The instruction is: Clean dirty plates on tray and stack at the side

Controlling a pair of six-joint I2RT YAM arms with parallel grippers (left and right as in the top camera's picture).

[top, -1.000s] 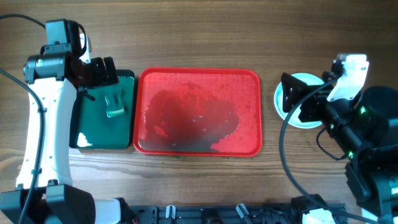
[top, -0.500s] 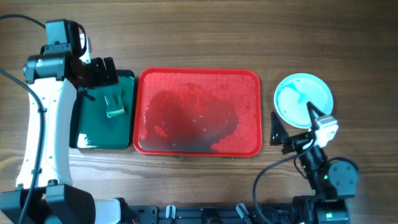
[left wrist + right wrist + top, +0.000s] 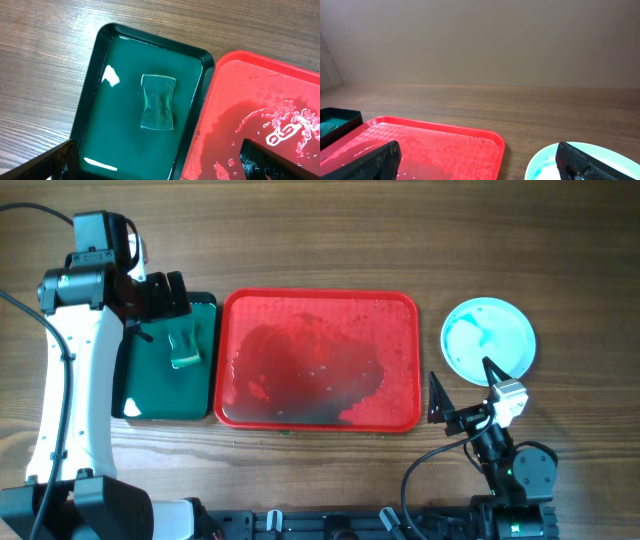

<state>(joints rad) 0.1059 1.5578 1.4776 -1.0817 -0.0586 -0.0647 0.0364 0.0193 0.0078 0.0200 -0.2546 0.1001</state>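
Observation:
The red tray point(image 3: 400, 315) lies mid-table, wet and holding no plates; it also shows in the left wrist view point(image 3: 240, 70) and the right wrist view point(image 3: 485, 140). A pale cyan plate sits to the tray's right, and its edge shows in the right wrist view point(image 3: 545, 162). My right gripper point(image 3: 462, 402) is open and empty, above the table just in front of the plate. My left gripper point(image 3: 160, 295) is open and empty over the small green tray.
A dark green tray point(image 3: 140, 395) holding water and a green sponge point(image 3: 184, 346) stands left of the red tray; the sponge also shows in the left wrist view point(image 3: 158, 102). Bare wooden table lies behind and around both trays.
My right arm has come down in front of the plate, uncovering it. The left arm has not moved.

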